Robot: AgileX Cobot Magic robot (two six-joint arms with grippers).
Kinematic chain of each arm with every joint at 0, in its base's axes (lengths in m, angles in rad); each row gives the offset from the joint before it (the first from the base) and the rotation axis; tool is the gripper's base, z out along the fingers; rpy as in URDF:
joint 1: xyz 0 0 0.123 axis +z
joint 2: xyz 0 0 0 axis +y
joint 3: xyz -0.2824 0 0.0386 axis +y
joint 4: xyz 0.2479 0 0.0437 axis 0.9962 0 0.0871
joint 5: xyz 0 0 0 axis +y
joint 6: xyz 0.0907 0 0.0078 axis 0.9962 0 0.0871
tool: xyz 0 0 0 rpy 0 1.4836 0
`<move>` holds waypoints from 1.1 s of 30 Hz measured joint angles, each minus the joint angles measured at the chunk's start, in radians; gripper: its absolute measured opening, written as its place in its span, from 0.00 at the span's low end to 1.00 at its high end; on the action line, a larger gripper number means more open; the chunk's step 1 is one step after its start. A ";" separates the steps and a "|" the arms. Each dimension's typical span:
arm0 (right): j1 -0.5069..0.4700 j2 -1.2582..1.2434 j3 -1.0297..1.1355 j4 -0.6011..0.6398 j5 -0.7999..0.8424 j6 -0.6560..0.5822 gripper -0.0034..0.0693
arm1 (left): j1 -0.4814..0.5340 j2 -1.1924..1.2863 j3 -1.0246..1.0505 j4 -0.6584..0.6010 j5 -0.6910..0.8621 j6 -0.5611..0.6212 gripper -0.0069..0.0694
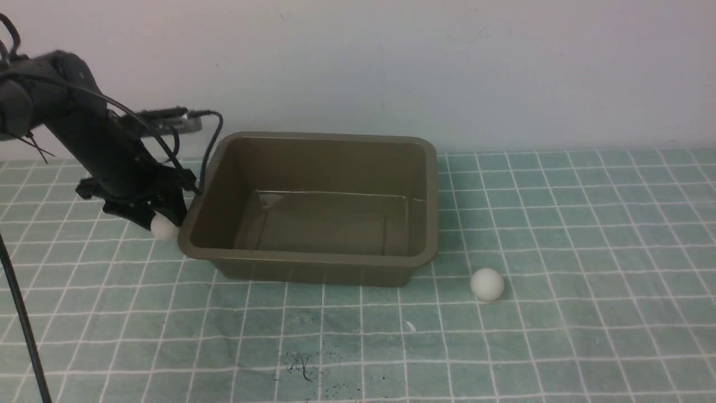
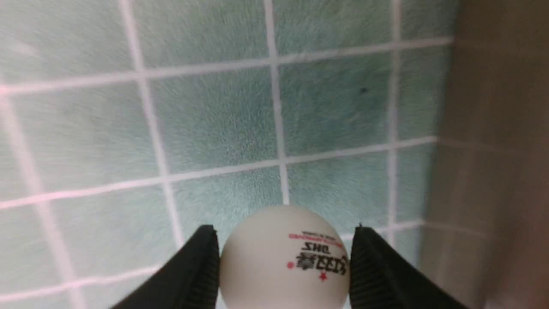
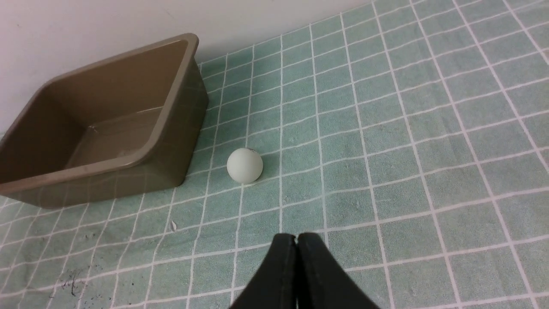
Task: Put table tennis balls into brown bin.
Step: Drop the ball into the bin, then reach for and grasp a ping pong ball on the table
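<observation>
The brown bin (image 1: 313,254) stands on the checked cloth, its inside bare. My left gripper (image 1: 162,221) hangs just left of the bin's left wall, shut on a white table tennis ball (image 1: 164,227). The left wrist view shows that ball (image 2: 283,262), with DHS print, squeezed between the two black fingers (image 2: 201,266), the bin wall (image 2: 493,150) close beside. The other ball (image 1: 487,284) lies on the cloth by the bin's front right corner. In the right wrist view this ball (image 3: 244,165) sits beyond my right gripper (image 3: 297,237), which is shut on nothing; the bin (image 3: 128,163) lies further off.
A green cloth (image 1: 587,252) with a white grid covers the table. A pale wall (image 1: 447,67) rises right behind the bin. Dark specks (image 1: 302,366) and a small white fleck (image 1: 410,327) lie on the cloth in front of the bin.
</observation>
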 joint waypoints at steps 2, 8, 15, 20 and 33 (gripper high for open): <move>0.000 0.020 0.000 0.000 -0.022 -0.011 0.03 | -0.005 -0.063 -0.023 -0.012 0.022 0.002 0.54; 0.000 0.275 -0.047 0.093 -0.138 -0.192 0.03 | -0.119 -0.220 -0.047 -0.171 0.093 0.164 0.54; 0.000 0.762 -0.250 0.236 -0.059 -0.521 0.04 | -0.297 -0.122 -0.046 -0.088 0.062 0.190 0.57; 0.019 1.036 -0.407 0.267 -0.054 -0.603 0.08 | -0.333 -0.087 -0.079 0.014 0.081 0.048 0.73; 0.205 1.664 -0.744 0.151 -0.211 -0.658 0.73 | -0.291 -0.665 0.097 0.132 0.126 -0.085 0.08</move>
